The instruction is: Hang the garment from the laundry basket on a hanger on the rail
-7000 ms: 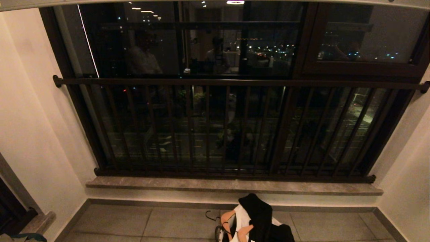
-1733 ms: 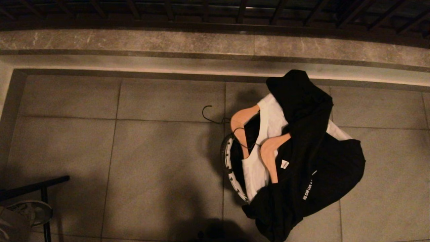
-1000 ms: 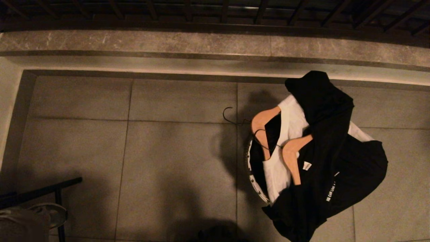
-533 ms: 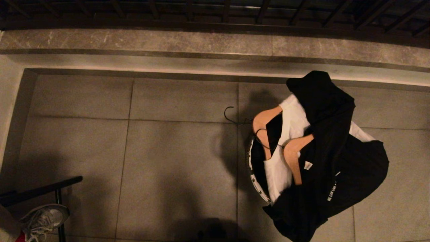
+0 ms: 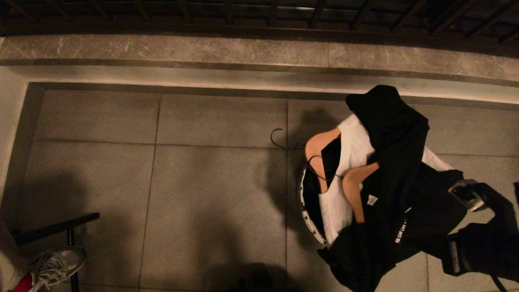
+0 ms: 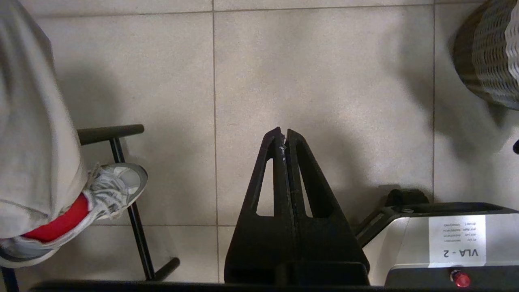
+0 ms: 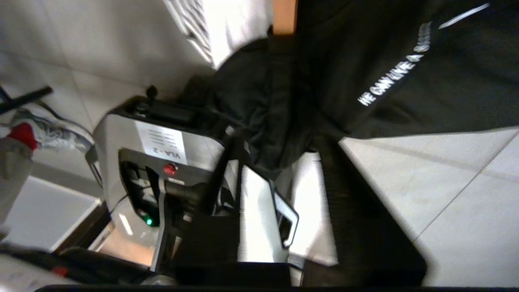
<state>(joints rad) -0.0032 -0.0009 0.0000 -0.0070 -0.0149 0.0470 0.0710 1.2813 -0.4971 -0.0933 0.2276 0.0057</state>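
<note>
The laundry basket (image 5: 307, 211), round with a black-and-white rim, stands on the floor tiles. A black garment (image 5: 399, 162) with white lettering is draped over it, and a white garment (image 5: 353, 148) lies underneath. Two wooden hangers (image 5: 321, 149) (image 5: 354, 188) are partly inside the clothes. My right arm (image 5: 484, 239) reaches in from the lower right, beside the black garment's hanging edge. The right gripper (image 7: 279, 142) is open, its tips close to the black cloth (image 7: 284, 93), with nothing between them. My left gripper (image 6: 284, 132) is shut and parked above bare tile. The rail is out of view.
A stone sill (image 5: 202, 48) and the dark window railing (image 5: 259, 16) run along the far side. A person's shoe (image 5: 56, 263) and a black metal stand (image 5: 61, 229) are at the lower left. My own base (image 6: 446, 243) is just below the grippers.
The head view tipped down from the window to the floor seconds ago. In the last half second my right arm came into view at the lower right, next to the black garment.
</note>
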